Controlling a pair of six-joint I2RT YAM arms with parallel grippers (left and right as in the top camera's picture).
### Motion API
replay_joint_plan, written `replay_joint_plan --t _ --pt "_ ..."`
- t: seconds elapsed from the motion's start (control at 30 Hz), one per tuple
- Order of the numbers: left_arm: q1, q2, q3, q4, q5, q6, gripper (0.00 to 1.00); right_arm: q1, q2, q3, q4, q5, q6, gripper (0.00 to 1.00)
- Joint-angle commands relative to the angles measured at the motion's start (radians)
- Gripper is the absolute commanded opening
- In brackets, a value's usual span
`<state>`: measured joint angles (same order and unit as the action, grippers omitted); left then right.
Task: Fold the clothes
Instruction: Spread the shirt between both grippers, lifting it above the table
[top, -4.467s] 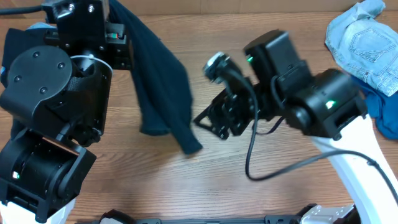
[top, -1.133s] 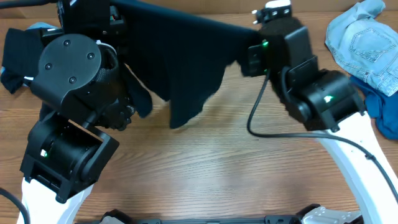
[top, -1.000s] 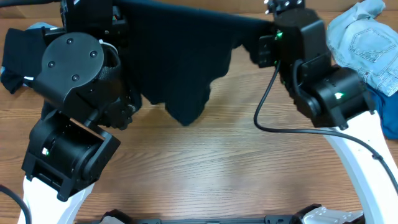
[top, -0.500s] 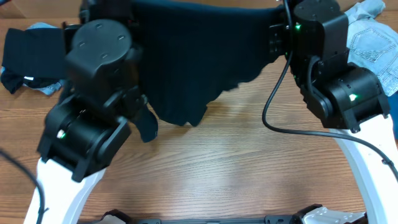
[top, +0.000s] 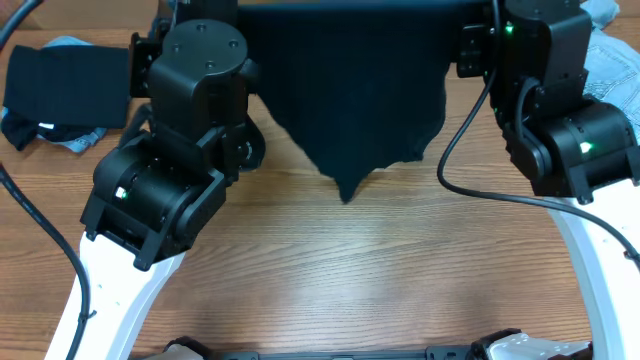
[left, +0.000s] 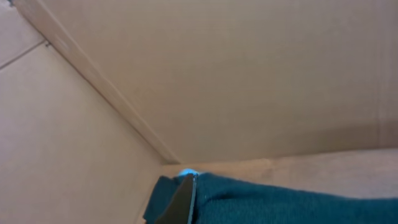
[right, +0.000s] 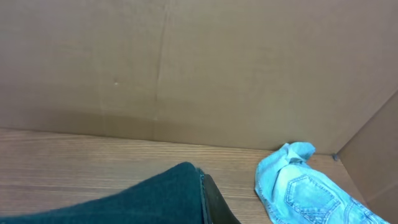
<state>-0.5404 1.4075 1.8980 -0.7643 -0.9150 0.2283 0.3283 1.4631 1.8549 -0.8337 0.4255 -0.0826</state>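
Navy shirt (top: 350, 90): stretched between both grippers at 12 o'clock of the table (top: 380, 280), ragged lower edge toward centre.
Left gripper (left: 182, 198): closed, pinching the shirt's left top corner.
Right gripper (right: 208, 196): closed on the right top corner.
Black garment (top: 60, 85): 10 o'clock.
Pale denim piece (right: 298, 186): 2 o'clock.

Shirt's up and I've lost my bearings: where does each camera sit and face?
Overhead: above the table, looking straight down; left arm, right arm, dark shirt stretched between them.
Left wrist: on its arm, faces the cardboard wall; own finger, shirt edge.
Right wrist: on its arm, faces wall and tabletop; own finger, shirt, pale denim piece.
Shared: right wrist and overhead both show denim.
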Motion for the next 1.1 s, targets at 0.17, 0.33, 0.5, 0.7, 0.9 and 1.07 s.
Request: replay_joint_plan --t 0.17,0.33,0.5,0.7,0.9,1.07 --pt "0.083 -0.009 0.023 -0.056 0.148 -0.14 0.05 -0.013 -0.026 0.032 0.003 0.019 -0.004 0.04" --pt "0.074 -0.013 0.023 -0.057 0.157 -0.134 0.04 -0.013 -0.027 0.032 0.032 -0.013 -0.003 0.04" --pt "0.029 -0.019 0.023 -0.063 0.157 -0.127 0.04 -0.013 -0.027 0.032 0.084 -0.046 0.0 0.04" --pt "0.004 -0.02 0.023 -0.07 0.151 -0.116 0.04 -0.013 -0.027 0.032 0.093 -0.069 0.004 0.04" --pt "0.017 -0.02 0.023 -0.069 0.15 -0.117 0.08 -0.013 -0.027 0.032 0.089 -0.072 0.004 0.04" --pt "0.018 -0.02 0.023 -0.07 0.148 -0.117 0.08 -0.013 -0.031 0.032 0.083 -0.072 0.004 0.04"
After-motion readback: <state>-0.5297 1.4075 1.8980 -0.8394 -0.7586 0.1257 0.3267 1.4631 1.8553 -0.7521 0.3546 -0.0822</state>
